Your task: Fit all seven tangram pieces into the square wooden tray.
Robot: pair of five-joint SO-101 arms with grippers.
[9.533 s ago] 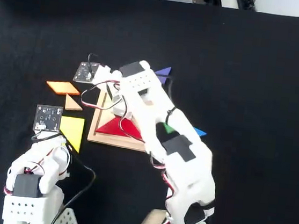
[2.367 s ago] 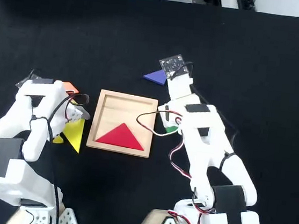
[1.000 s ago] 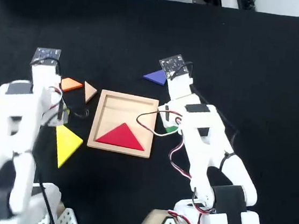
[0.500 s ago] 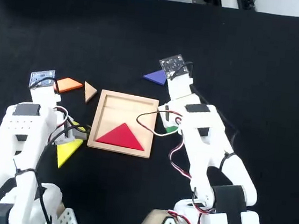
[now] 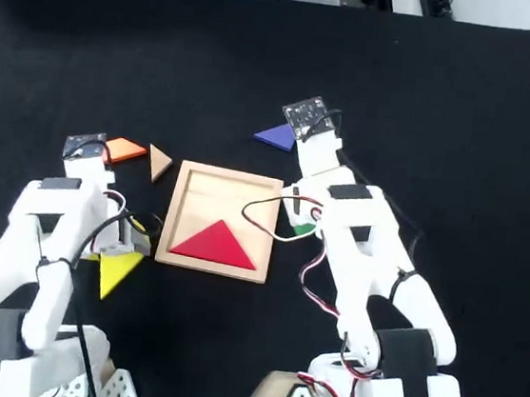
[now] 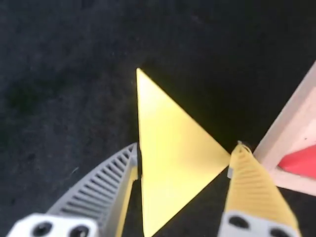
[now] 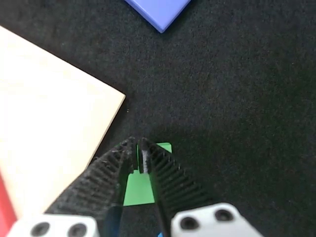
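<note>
The square wooden tray (image 5: 211,185) holds a red triangle (image 5: 214,243). Left of the tray lies a yellow triangle (image 5: 118,270). My left gripper (image 5: 120,244) stands open over its upper part. In the left wrist view the left gripper (image 6: 186,146) straddles the yellow triangle (image 6: 168,163), one finger at each edge, beside the tray corner (image 6: 291,143). My right gripper (image 7: 139,143) is shut just above a green piece (image 7: 140,190), off the tray's right edge. That green piece (image 5: 303,229) peeks out beside the right gripper (image 5: 294,213).
An orange piece (image 5: 124,150) and a tan triangle (image 5: 159,162) lie behind the tray's left corner. A purple-blue piece (image 5: 277,136) sits behind the tray, near the right arm. Black cloth covers the table, with open room to the far right.
The left arm lowered over the yellow triangle, which slid a little toward me. The right arm has moved from over the tray to its right edge.
</note>
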